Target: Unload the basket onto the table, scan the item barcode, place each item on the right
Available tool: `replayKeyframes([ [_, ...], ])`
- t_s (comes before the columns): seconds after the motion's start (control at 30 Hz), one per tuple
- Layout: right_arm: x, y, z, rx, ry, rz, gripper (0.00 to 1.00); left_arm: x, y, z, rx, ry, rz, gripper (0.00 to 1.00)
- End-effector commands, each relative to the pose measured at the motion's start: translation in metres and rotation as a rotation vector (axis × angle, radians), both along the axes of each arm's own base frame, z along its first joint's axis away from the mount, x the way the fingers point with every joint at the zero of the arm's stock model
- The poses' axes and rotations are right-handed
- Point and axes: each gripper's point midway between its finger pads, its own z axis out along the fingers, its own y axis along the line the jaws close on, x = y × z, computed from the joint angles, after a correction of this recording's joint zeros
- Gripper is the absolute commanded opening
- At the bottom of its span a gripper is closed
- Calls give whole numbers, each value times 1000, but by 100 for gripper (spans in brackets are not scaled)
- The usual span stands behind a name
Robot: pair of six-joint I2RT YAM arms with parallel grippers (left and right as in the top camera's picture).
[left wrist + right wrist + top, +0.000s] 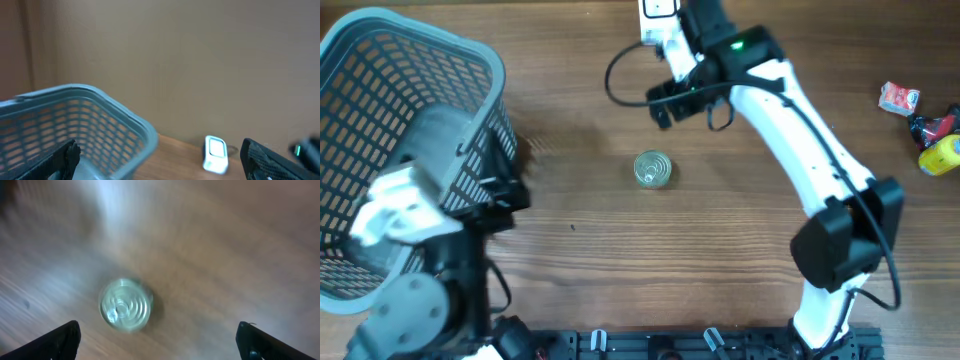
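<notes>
Basically nothing of the task is done yet. can [652, 168] stands upright on the table [620, 260], mid-table, lid up, nothing touching it. Only the ribbed lid and rim show, so no barcode is visible from any view; can't tell which side of the wall it's on.

right gripper [665, 100] is up over the far side of the table, near the can but apart from it. The right wrist view is blurred but looks down at the can [125, 305], with the jaws spread as wide as they go and nothing between them. The can sits left of the gap's centre line, not between the fingertips [60, 340].

left gripper [510, 195] is by the blue-grey basket [410, 110] at the left side, jaws also fully apart, holding nothing. Its camera sees the basket rim [100, 100] and, past it, a white device with a screen, probably the scanner [216, 152], standing at the far edge of the table; in the overhead view it's at the top edge [658, 12].

red packet [898, 97] and a yellow item [940, 155] lie far right, well apart from the can.

Left to do, by my read: line up on the can, close on it, lift, turn the label to the scanner. So very early, approach stage only
</notes>
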Motion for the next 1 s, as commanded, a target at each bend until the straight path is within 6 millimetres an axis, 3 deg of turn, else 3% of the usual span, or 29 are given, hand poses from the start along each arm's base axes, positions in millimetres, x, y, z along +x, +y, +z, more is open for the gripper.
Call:
replayKeyframes([
  [0.0, -37, 17, -37, -54, 102, 184, 100, -14, 28, 5, -35, -24, 101, 100],
  [0.2, -80, 37, -62, -80, 191, 260, 100, -14, 28, -1, -5, 1, 100, 100],
  [0.33, -89, 53, -70, -78, 175, 300, 100, -14, 28, -1, -5, 1, 100, 100],
  [0.6, -72, 44, -104, -151, 64, 268, 100, -14, 27, -3, 7, 10, 97, 100],
  [0.97, -44, 53, -100, -151, -77, 305, 100, -13, 24, -5, 18, 19, 78, 100],
])
